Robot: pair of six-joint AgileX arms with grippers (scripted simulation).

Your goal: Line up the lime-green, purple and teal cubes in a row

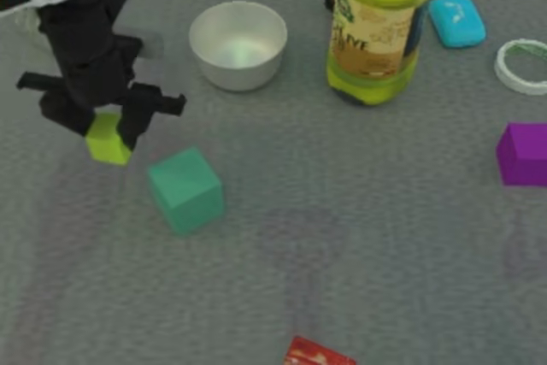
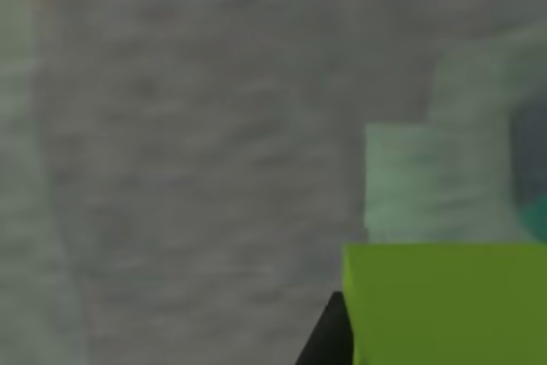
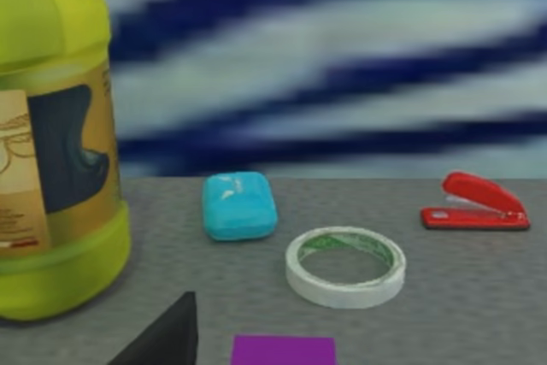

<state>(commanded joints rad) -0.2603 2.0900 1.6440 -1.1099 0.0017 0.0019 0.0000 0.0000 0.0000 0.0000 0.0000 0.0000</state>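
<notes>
**Lime-green cube held at table's left**

Lime-green cube (image 1: pixel 108 140) sits clamped between the fingers of my left gripper (image 1: pixel 109 126) at the table's left, just beside the teal cube (image 1: pixel 185 189). The purple cube (image 1: pixel 523 154) lies well apart at the right edge. My right gripper is out of the top view.

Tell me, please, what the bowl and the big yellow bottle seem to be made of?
The bowl looks like smooth plastic or ceramic: pale grey with soft reflections inside. The yellow bottle looks like clear glossy plastic holding yellow-green liquid, since it shines and wears a paper-like label. Both are guesses from appearance.
</notes>
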